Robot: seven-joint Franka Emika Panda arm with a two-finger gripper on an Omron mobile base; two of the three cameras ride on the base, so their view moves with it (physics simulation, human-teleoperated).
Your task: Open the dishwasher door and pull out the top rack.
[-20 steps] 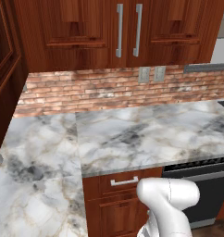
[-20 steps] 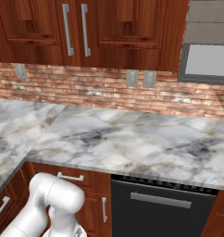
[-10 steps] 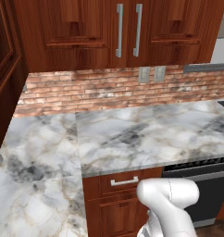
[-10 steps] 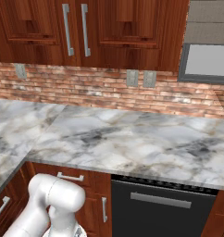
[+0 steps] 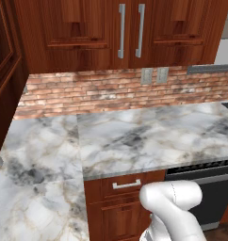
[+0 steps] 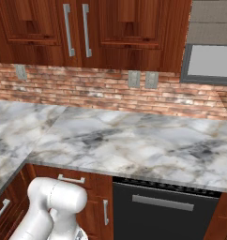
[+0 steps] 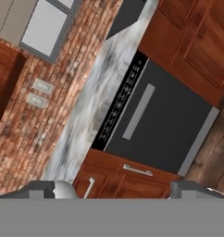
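The dishwasher door (image 6: 167,215) is a flat black panel under the marble counter, standing closed. Its long grey bar handle (image 6: 162,202) runs below a dark vented strip. In the left base view the dishwasher door (image 5: 207,197) sits at the lower right, partly behind my white arm. The hand view is rolled, so the dishwasher door (image 7: 155,125) and its handle (image 7: 138,111) slant across the middle. My gripper (image 7: 116,192) is open, well back from the door, with nothing between its tips. The top rack is hidden behind the closed door.
A reddish-brown drawer front (image 6: 73,180) with a small silver handle sits left of the dishwasher, with cabinet doors (image 7: 127,183) below it. The marble counter (image 6: 134,140) overhangs both. Behind are the brick backsplash (image 5: 111,89) and upper cabinets. Wooden floor (image 7: 215,148) lies before the door.
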